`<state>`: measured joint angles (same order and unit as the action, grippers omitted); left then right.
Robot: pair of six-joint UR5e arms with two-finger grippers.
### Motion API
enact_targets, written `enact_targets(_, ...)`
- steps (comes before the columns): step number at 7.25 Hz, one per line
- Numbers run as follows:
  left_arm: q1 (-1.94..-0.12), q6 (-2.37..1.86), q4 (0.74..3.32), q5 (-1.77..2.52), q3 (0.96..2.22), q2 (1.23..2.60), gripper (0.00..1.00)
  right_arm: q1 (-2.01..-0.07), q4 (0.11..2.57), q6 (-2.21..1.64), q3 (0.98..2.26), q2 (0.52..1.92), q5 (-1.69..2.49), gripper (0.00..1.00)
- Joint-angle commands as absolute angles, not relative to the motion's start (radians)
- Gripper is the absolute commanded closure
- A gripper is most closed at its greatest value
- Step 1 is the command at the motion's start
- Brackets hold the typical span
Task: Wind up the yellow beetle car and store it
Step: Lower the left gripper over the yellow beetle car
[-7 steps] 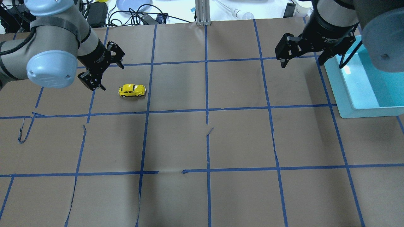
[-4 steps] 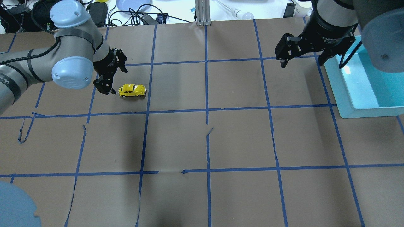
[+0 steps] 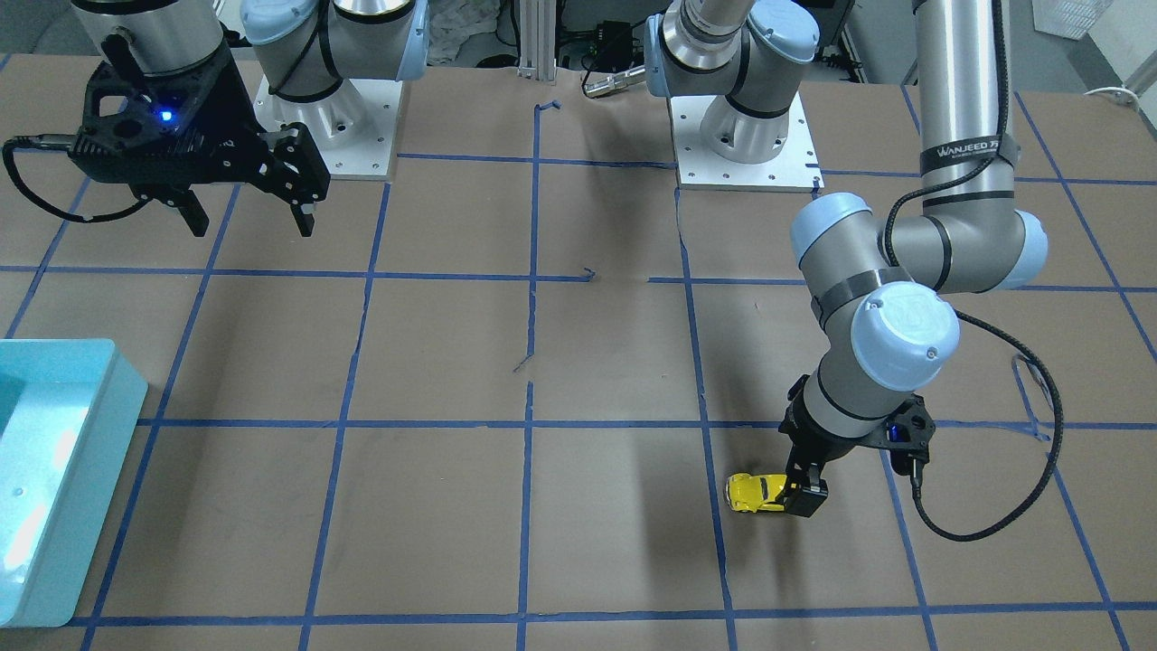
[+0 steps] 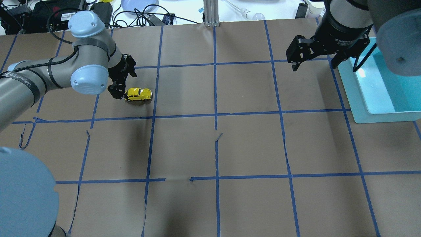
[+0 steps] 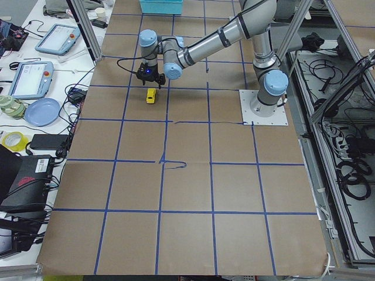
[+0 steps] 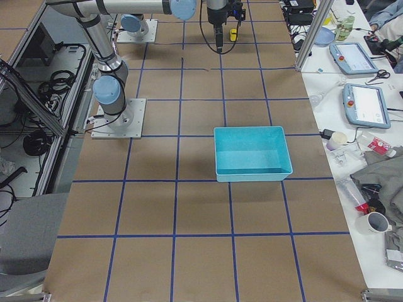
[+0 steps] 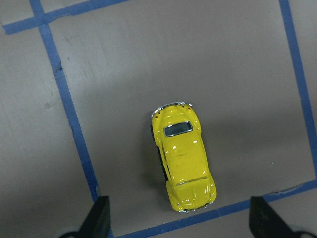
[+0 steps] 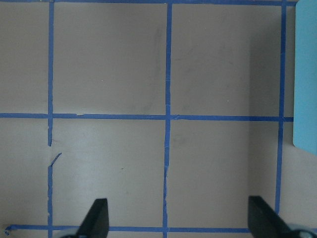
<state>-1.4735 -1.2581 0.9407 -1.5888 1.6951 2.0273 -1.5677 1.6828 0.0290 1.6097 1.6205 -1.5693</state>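
The yellow beetle car (image 4: 138, 94) stands on its wheels on the brown paper in the far left part of the table. It also shows in the front view (image 3: 756, 493) and the left wrist view (image 7: 183, 163). My left gripper (image 4: 126, 84) is open and hangs just over the car's left end. In the left wrist view its fingertips (image 7: 101, 218) stand wide on either side of that end, not touching it. My right gripper (image 4: 315, 64) is open and empty, raised over the far right of the table next to the bin.
A light blue bin (image 4: 361, 108) stands at the right edge, also in the front view (image 3: 117, 398) and the right side view (image 6: 252, 173). Blue tape lines grid the paper. Cables, a plate and tablets lie beyond the far edge.
My left arm has swung right, bringing its open gripper from beside the car to over the car's left end. The car and my right arm have not moved.
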Motion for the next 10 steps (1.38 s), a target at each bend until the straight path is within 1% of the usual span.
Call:
enact_targets(1, -1.471, -1.266, 0.934, -1.591, 1.692, 2.062, 0.0, -1.568, 1.683, 0.029, 1.609, 1.62, -1.569, 0.0)
enact_targets(3, -1.471, -1.269, 0.859, -1.595, 1.695, 2.095, 0.0, -1.568, 1.681, 0.029, 1.608, 1.62, -1.569, 0.0)
enact_targets(6, -1.471, -1.269, 0.859, -1.595, 1.695, 2.123, 0.0, -1.568, 1.681, 0.029, 1.608, 1.621, -1.569, 0.0)
enact_targets(7, -1.471, -1.264, 0.859, -1.597, 1.695, 2.125, 0.02, -1.568, 1.681, 0.029, 1.608, 1.621, -1.569, 0.0)
enact_targets(8, -1.471, -1.269, 0.859, -1.597, 1.694, 2.125, 0.31, -1.569, 1.681, 0.029, 1.609, 1.621, -1.569, 0.0)
enact_targets(9, -1.47, -1.269, 0.859, -1.597, 1.692, 2.123, 0.79, -1.569, 1.681, 0.029, 1.609, 1.621, -1.569, 0.0)
enact_targets(10, -1.47, -1.279, 0.859, -1.595, 1.692, 2.122, 0.89, -1.569, 1.681, 0.029, 1.609, 1.621, -1.569, 0.0)
